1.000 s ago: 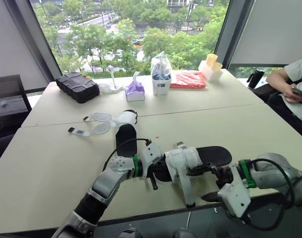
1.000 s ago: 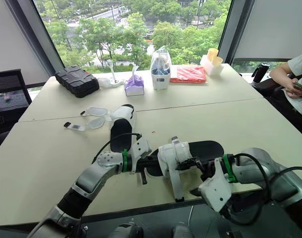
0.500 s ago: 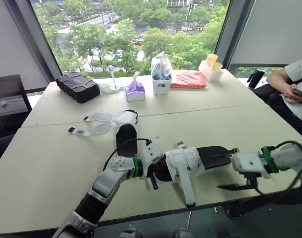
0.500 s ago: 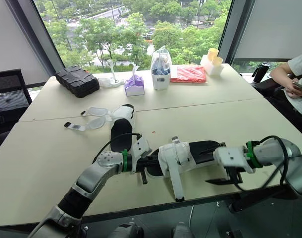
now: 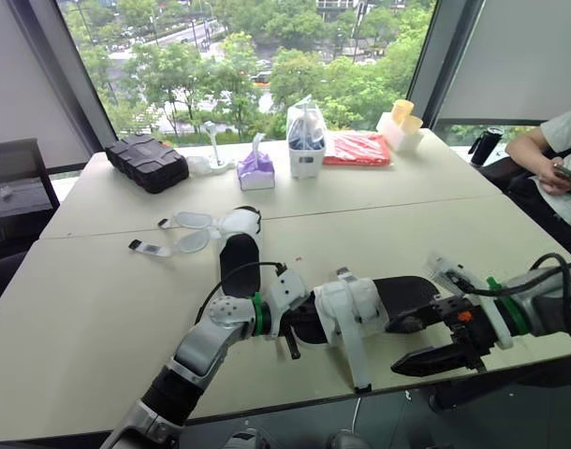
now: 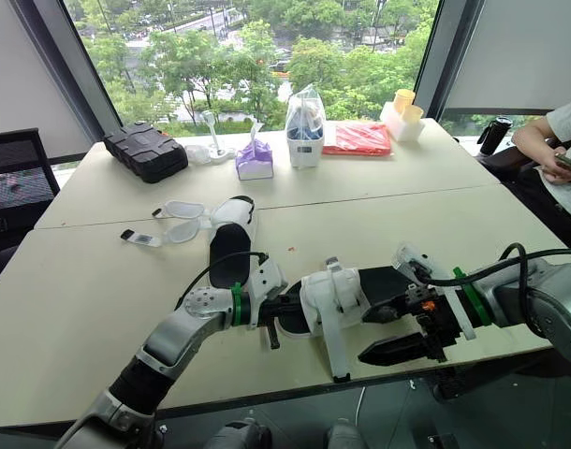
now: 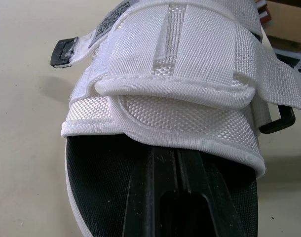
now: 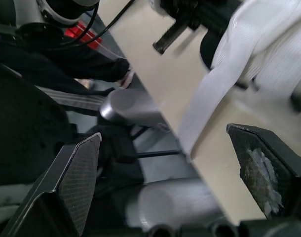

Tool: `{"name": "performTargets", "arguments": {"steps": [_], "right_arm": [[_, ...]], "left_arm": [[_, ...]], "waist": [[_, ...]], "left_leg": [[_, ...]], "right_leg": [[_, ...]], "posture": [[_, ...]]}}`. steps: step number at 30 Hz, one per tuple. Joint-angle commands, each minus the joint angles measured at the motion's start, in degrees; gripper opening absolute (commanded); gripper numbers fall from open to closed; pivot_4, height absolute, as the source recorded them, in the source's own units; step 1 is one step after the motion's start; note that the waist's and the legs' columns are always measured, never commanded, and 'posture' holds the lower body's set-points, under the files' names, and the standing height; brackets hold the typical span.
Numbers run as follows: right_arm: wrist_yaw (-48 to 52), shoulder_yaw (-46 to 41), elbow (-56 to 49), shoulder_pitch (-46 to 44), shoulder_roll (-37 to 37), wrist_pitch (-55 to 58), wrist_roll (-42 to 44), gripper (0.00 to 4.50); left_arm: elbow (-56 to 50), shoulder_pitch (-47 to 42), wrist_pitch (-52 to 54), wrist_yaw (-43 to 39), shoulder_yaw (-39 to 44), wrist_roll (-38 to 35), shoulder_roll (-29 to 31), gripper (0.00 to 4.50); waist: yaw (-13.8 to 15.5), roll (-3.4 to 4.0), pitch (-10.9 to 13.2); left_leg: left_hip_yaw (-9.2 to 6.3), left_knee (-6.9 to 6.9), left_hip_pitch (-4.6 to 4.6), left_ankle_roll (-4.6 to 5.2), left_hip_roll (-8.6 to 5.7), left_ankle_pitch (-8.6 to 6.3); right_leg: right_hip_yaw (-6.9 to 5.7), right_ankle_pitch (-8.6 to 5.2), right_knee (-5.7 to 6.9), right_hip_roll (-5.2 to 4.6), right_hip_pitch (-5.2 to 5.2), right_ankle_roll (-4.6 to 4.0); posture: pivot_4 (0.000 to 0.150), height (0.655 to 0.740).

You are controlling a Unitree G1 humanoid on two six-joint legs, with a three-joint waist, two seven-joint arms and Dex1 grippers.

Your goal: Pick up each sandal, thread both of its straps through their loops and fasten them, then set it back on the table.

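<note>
The near sandal (image 5: 379, 297) has a black sole and white straps and lies close to the table's front edge. My left gripper (image 5: 292, 324) is shut on its left end, and one of its fingers (image 7: 173, 190) lies along the sole under the folded white straps (image 7: 180, 94). A long loose strap (image 5: 353, 351) trails toward the table edge. My right gripper (image 5: 415, 342) is open beside the sandal's right front, just right of that strap, holding nothing. The second sandal (image 5: 237, 251) lies further back with its straps (image 5: 187, 224) spread to the left.
Along the far side stand a black case (image 5: 147, 164), a purple tissue box (image 5: 256, 173), a white container (image 5: 304, 150), a red packet (image 5: 357, 150) and yellow cups (image 5: 399, 122). A person (image 5: 557, 173) sits at the right. The table's front edge (image 5: 295, 404) is just below the grippers.
My right gripper left the sandal's straps, swung away to the right, then turned and came back toward the sandal with its fingers open. The left gripper and sandal stayed put.
</note>
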Motion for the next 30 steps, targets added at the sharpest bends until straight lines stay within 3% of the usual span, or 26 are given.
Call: {"name": "performTargets", "arguments": {"steps": [1,10,22,25,30], "right_arm": [[-3.6,-2.2,-2.7,1.2,2.6,4.3,4.5,4.43],[-13.2,0.9,-0.3,2.7,12.3,5.7,0.5,4.43],[-18.8,1.3,2.0,-1.1,22.5,12.1,3.0,4.43],[-19.3,1.4,1.4,-0.9,23.5,12.9,3.1,3.24],[-18.9,1.4,-0.1,0.5,23.0,13.5,3.3,0.59]], "left_arm": [[1.4,1.5,2.0,0.3,-1.1,1.1,0.9,0.0],[0.1,2.2,2.9,0.9,-0.9,0.8,0.9,0.0],[-0.9,2.6,3.4,1.3,-1.0,1.0,1.3,0.0],[-1.0,2.6,3.5,1.5,-1.1,1.0,1.2,0.0],[-1.1,2.7,3.5,1.6,-1.1,1.0,1.4,0.0]], "waist": [[0.0,-0.01,0.0],[0.0,-0.01,0.0],[0.0,-0.03,0.0],[0.0,-0.03,0.0],[0.0,-0.02,0.0]], "left_leg": [[0.0,-0.01,0.0,0.0,0.0,0.0],[0.0,-0.01,-0.01,0.0,0.0,0.0],[-0.02,-0.02,-0.01,0.01,0.01,0.0],[-0.02,-0.02,-0.03,0.01,-0.01,0.0],[-0.02,-0.02,-0.02,0.01,-0.01,0.0]], "right_leg": [[-0.01,0.0,0.0,0.0,-0.01,0.01],[-0.08,0.02,0.0,0.02,-0.02,0.04],[-0.12,0.05,0.01,0.06,-0.03,0.09],[-0.13,0.08,0.01,0.05,-0.04,0.16],[-0.13,0.07,0.01,0.05,-0.03,0.13]], "posture": [[0.15,0.74],[0.15,0.74],[0.15,0.74],[0.15,0.74],[0.15,0.74]]}}
